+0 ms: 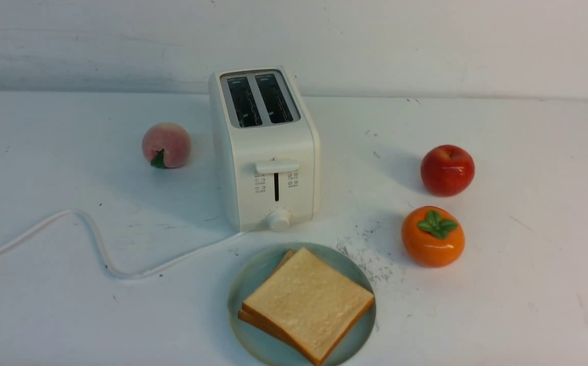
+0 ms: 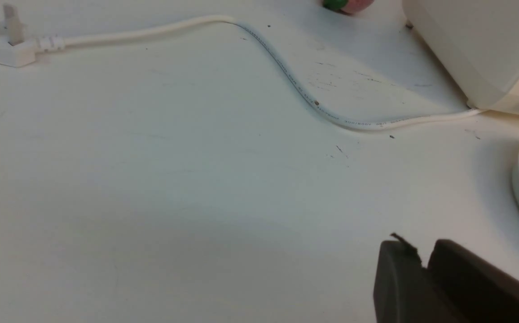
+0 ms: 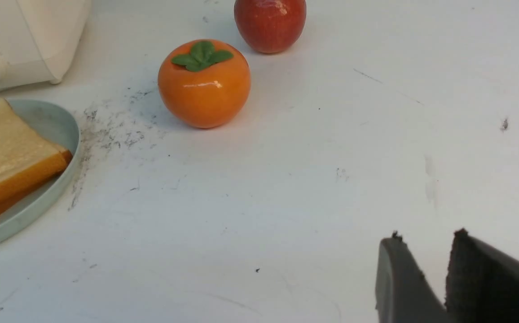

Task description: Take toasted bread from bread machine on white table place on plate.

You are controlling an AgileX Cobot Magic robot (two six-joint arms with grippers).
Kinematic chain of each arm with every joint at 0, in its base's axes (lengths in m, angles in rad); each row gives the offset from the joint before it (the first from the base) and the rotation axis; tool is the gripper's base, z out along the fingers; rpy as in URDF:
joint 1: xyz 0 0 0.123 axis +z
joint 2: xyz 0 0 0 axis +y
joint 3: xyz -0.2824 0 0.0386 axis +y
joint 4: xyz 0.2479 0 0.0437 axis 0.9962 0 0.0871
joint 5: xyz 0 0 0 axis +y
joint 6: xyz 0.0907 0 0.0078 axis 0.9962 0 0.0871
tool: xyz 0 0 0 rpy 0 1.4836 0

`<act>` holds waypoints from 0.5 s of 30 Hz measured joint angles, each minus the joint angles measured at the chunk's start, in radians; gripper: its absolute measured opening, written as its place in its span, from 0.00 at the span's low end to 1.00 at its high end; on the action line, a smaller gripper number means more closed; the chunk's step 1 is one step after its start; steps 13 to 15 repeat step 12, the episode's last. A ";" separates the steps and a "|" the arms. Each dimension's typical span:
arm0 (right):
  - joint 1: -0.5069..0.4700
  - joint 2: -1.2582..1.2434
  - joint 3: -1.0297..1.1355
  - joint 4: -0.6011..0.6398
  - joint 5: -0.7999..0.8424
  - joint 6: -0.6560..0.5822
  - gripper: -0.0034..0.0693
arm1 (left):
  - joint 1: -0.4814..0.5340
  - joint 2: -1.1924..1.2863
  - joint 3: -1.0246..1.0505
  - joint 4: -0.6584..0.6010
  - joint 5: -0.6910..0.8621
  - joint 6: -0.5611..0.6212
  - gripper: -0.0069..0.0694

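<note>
Two slices of toast [image 1: 308,303] stacked on the plate [image 1: 253,274] at lower centre of the front view, top slice slightly askew over the lower one. Just behind the plate, the toaster [image 1: 265,152] at centre frame, both dark slots showing no bread, lever near the top of its track, cord [image 1: 95,239] snaking off to the left edge across the table [image 1: 528,284]. Peach [image 1: 166,145] left of the toaster; apple [image 1: 447,170] and persimmon [image 1: 433,236] at right. Neither arm visible in the front view. In the left wrist view, left gripper [image 2: 423,258] at lower right, fingers slightly apart, holding nothing, well apart from the plate rim at right edge. In the right wrist view, right gripper [image 3: 423,244] at lower right, fingers slightly spread, empty, well apart from the toast at left edge.
</note>
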 joint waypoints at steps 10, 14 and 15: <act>0.000 0.000 0.000 0.000 0.000 0.000 0.31 | 0.000 0.000 0.000 0.000 0.000 0.000 0.21; 0.000 0.000 0.000 0.000 0.000 0.000 0.32 | 0.000 0.000 0.000 0.000 0.000 0.000 0.21; 0.000 0.000 0.000 0.000 0.000 0.000 0.32 | 0.000 0.000 0.000 0.000 0.000 0.000 0.21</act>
